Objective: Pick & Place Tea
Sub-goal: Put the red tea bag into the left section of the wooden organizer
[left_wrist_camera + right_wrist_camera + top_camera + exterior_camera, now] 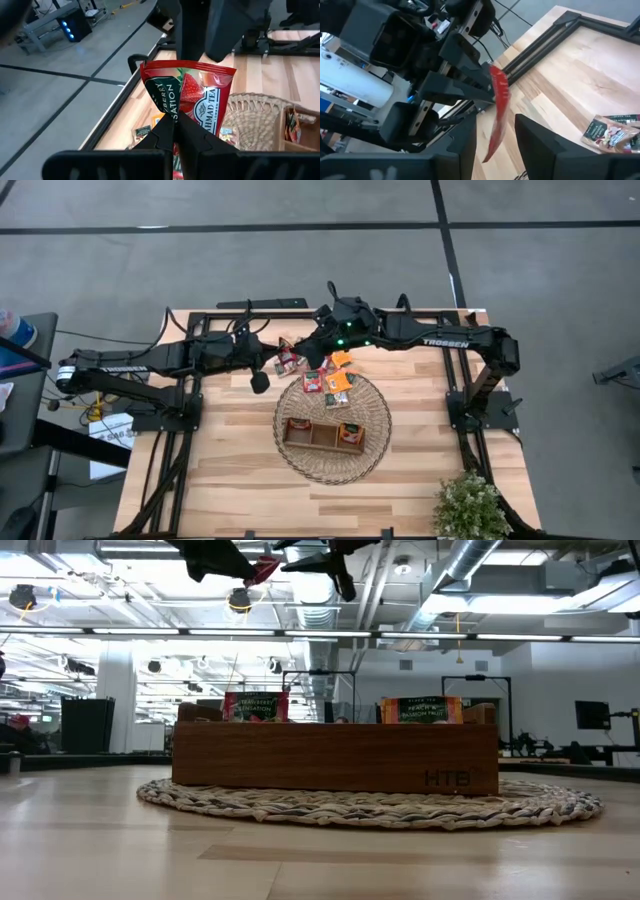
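My left gripper [175, 125] is shut on a red strawberry tea sachet [192, 95], high above the table's far middle [288, 360]. My right gripper [495, 135] reaches in from the right and is open. Its two fingers stand on either side of the sachet's free end [492, 145], and no touch shows. Several more tea sachets [335, 380] lie loose on the far rim of the wicker mat [300, 465] and on the wood beside it. The wooden tray [322, 442] rests on the mat, with a red sachet [298, 427] in its left compartment and an orange one [350, 433] in its right. My left gripper pinches the red sachet between its two fingers at the middle of one edge [176, 116]. The fingers come nearly level from the table's left. The sachet sticks out past the fingertips, flat face toward the wrist camera, lifted clear of the table.
A black frame rail [300, 313] runs along the table's far edge, just behind both grippers. A small potted plant [468, 505] stands at the near right corner. Bare wood lies left and right of the mat.
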Robot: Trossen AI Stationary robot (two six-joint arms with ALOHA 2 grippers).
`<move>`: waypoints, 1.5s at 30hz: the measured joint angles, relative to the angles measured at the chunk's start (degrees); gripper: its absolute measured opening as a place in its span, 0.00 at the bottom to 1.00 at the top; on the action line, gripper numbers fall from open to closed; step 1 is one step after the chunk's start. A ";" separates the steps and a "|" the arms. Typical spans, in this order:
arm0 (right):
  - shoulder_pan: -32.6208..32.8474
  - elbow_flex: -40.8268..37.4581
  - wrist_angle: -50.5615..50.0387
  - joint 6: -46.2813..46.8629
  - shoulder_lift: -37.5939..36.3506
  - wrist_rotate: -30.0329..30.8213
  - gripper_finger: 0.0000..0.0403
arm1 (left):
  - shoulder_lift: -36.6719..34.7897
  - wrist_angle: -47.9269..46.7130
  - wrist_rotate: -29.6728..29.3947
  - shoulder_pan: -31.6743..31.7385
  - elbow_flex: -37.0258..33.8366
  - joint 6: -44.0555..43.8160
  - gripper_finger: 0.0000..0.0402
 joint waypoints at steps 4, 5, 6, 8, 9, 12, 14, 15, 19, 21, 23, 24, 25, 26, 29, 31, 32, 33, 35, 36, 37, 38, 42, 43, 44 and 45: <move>-0.09 0.00 -0.13 0.00 0.10 0.08 0.30 | 0.00 1.99 0.07 0.00 0.00 0.06 0.00; -0.07 0.05 0.53 0.01 0.57 0.22 0.31 | 0.00 2.14 0.17 0.00 0.00 0.06 0.00; -0.07 0.13 1.16 0.09 0.92 0.19 0.31 | 0.02 2.43 0.26 0.00 0.00 0.06 0.00; -0.05 -0.11 0.11 0.68 1.01 0.15 0.31 | 0.02 2.64 0.70 -0.04 0.00 0.06 0.00; -0.05 -0.09 0.54 0.81 1.01 0.13 0.30 | 0.02 2.88 1.01 -0.07 0.00 0.06 0.00; -0.05 0.02 0.74 0.85 0.85 -0.04 0.26 | 0.02 3.50 1.13 -0.07 0.00 0.23 0.00; 0.02 0.02 0.70 0.61 0.87 -0.04 0.21 | 0.04 3.34 0.84 -0.08 -0.02 0.89 0.00; 0.06 0.02 0.73 0.61 0.87 -0.05 0.18 | 0.02 3.40 0.48 -0.07 -0.02 1.11 0.00; 0.06 0.02 0.96 0.39 0.87 -1.26 0.03 | 0.02 3.38 0.19 -0.09 -0.02 1.16 0.00; 0.27 0.02 0.96 0.11 0.87 -1.42 0.02 | 0.02 3.42 0.17 -0.11 -0.02 1.07 0.00; 0.51 0.02 0.96 -0.03 0.87 -1.14 0.02 | 0.02 3.35 0.22 -0.11 -0.02 0.95 0.00; 0.73 0.02 0.96 -0.09 0.87 -1.07 0.01 | 0.02 3.34 0.22 -0.11 -0.02 0.89 0.00; 0.86 0.02 0.96 -0.40 0.87 -0.65 0.01 | 0.02 3.36 0.07 -0.13 -0.02 0.89 0.00; 1.11 0.02 0.96 -0.48 0.87 0.11 0.01 | 0.02 3.36 -0.42 -0.13 -0.02 0.85 0.00; 1.14 0.02 0.93 -0.87 0.87 0.56 0.01 | -0.27 3.36 -1.67 -0.17 -0.02 0.37 0.01; 1.14 0.07 1.11 -0.97 0.87 0.52 0.01 | -0.97 3.38 -1.90 -0.17 -0.02 -0.79 0.03; 1.14 0.11 1.09 -0.99 0.85 0.45 0.01 | -1.42 3.37 -2.06 -0.17 -0.02 -1.41 0.04; 1.14 0.11 1.03 -1.01 0.85 0.39 0.00 | -1.96 3.34 -2.40 -0.17 -0.02 -2.03 0.06; 1.19 0.05 -0.06 -1.05 0.85 -0.10 0.00 | -3.13 3.50 -4.14 -0.09 -0.02 -3.54 0.10; 1.23 0.00 -0.23 -1.07 0.87 -0.34 0.00 | -3.86 3.53 -4.79 -0.04 -0.02 -4.50 0.13; 1.28 -0.02 -0.37 -1.07 0.90 -0.66 0.00 | -4.63 3.51 -5.72 -0.04 -0.02 -5.60 0.15; 1.35 -0.02 -0.49 -1.08 0.90 -0.96 0.00 | -5.36 3.51 -6.41 -0.06 -0.02 -6.91 0.18; 2.01 -0.02 -0.90 -2.62 0.87 -1.79 0.00 | -8.32 3.50 -6.41 0.04 -0.02 -16.09 0.28; 2.25 -0.02 -0.74 -3.14 0.87 -1.79 0.00 | -9.00 3.54 -5.19 0.27 -0.02 -18.96 0.30; 2.50 -0.02 -0.51 -3.86 0.87 -1.79 0.00 | -9.55 3.53 -3.10 0.62 -0.02 -21.88 0.32; 2.79 -0.02 -0.23 -4.44 0.87 -1.78 0.00 | -9.90 3.53 -0.49 0.98 -0.02 -24.52 0.34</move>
